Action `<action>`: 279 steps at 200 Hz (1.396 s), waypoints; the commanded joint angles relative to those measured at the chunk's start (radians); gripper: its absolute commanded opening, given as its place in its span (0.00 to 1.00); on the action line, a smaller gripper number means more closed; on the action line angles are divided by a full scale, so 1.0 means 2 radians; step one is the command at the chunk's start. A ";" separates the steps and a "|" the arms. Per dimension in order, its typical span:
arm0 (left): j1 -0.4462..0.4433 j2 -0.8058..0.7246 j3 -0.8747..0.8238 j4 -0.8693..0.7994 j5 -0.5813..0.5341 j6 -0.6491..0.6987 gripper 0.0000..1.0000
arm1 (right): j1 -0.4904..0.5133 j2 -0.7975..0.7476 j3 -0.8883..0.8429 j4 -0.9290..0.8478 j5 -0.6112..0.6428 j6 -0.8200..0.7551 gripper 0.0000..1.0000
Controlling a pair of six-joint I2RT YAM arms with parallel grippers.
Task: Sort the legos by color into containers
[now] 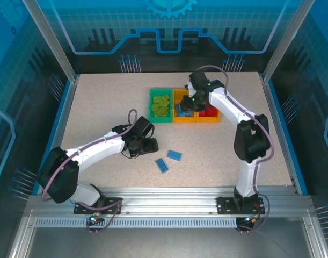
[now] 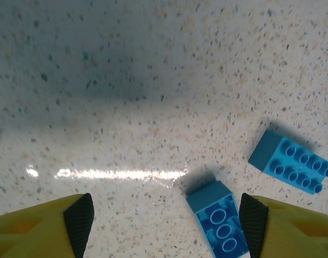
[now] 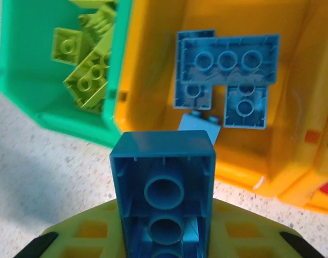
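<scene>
We count three joined plastic bins. The green bin [image 1: 151, 106], at nine o'clock, holds lime bricks [image 3: 88, 75]. The middle orange-yellow bin [image 3: 147, 64] holds flat blue bricks [image 3: 228, 62], and the three o'clock bin [image 1: 209, 120] holds red bricks [image 1: 209, 111].

Our right gripper [image 3: 166, 242] grasps a hollow-bottomed blue brick [image 3: 164, 183] above the middle bin. Our left gripper [image 2: 166, 226] stands released over the speckled table [image 2: 126, 80], an overturned blue brick [image 2: 217, 220] between its pads.

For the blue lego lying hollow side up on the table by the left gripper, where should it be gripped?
Across its two long side walls, from straight above. The blue lego lies flat, and the left gripper is open with its pads flanking those sides. Centre first, since the brick sits close to one pad.
</scene>
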 commanded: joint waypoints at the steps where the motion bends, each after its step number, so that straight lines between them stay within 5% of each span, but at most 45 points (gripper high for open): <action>1: -0.019 -0.015 -0.015 0.013 0.009 -0.048 0.76 | -0.008 0.044 0.063 -0.051 0.020 0.027 0.29; 66: -0.061 -0.005 -0.031 0.024 0.024 -0.109 0.79 | -0.012 0.092 0.123 -0.058 0.015 0.036 0.63; 139: -0.109 0.055 -0.017 0.052 0.041 -0.167 0.79 | 0.006 -0.004 0.026 -0.010 0.006 0.021 0.66; 279: -0.109 0.093 0.020 0.051 0.024 -0.163 0.75 | 0.020 -0.127 -0.131 0.023 0.029 0.015 0.66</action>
